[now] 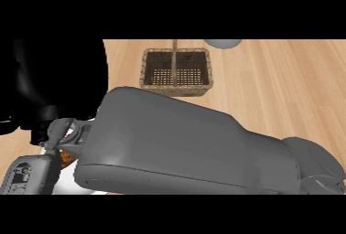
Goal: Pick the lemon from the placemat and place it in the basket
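— What's closest to you?

— My grey forearm (182, 146). It fills the middle and lower right of the frame and slants up toward the left, blocking most of the counter (283, 87).

— And your right hand?

— Just off the forearm's left end, at the lower left, some dark jointed parts (57, 133) stick out. They are wrist joints; my right hand is the large black shape at the upper left, but too little shows for me to tell whether it is spread, closed or clamped on anything.

— The left hand?

— A grey block (27, 176) sits in the lower left corner, just beside those parts. It may belong to my left hand, and I cannot tell its state either.

— Where is the lemon?

— I can't make one out. A small orange patch (66, 157) shows at the lower left, between the jointed parts and the forearm's edge, above a strip of white surface (67, 186). I cannot tell what it is.

— The basket?

— At top centre, a square wicker basket (211, 73) with a handle across it, well apart from that patch. Nothing shows inside it. A grey round thing (223, 43) is cut off by the top edge, right of the handle. My black right hand covers the upper left.
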You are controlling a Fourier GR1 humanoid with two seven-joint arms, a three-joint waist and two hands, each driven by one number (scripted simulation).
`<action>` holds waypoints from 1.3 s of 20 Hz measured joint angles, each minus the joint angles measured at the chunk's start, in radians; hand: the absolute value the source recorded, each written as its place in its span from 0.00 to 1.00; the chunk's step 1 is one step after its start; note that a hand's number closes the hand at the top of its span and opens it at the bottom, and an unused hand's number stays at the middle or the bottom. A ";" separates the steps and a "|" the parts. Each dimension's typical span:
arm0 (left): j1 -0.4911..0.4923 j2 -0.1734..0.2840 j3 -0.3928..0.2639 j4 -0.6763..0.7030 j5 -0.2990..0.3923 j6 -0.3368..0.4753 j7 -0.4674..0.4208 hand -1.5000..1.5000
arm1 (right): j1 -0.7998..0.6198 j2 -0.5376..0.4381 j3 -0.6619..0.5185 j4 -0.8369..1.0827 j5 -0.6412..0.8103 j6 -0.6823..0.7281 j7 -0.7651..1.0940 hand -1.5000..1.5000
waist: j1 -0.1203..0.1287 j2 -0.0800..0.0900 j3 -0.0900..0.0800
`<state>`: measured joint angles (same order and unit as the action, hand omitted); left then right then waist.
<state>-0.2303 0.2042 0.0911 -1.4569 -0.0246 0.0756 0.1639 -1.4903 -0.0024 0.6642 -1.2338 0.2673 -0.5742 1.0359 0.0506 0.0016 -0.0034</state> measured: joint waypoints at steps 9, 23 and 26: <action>-0.010 0.012 0.017 -0.002 0.006 -0.006 0.011 0.50 | -0.063 0.002 -0.010 0.283 -0.132 0.015 -0.101 1.00 | -0.009 0.005 0.001; -0.003 0.000 0.021 -0.001 -0.003 0.002 0.010 0.50 | -0.016 -0.019 -0.084 0.525 -0.209 0.130 -0.426 1.00 | -0.023 0.003 0.001; -0.002 0.007 0.025 0.000 -0.002 -0.002 0.009 0.50 | -0.051 -0.057 0.044 0.553 -0.088 0.197 -0.488 1.00 | -0.026 0.001 0.000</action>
<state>-0.2327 0.2116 0.1159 -1.4574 -0.0269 0.0740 0.1730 -1.5412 -0.0594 0.7078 -0.6809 0.1788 -0.3772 0.5474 0.0243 0.0030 -0.0034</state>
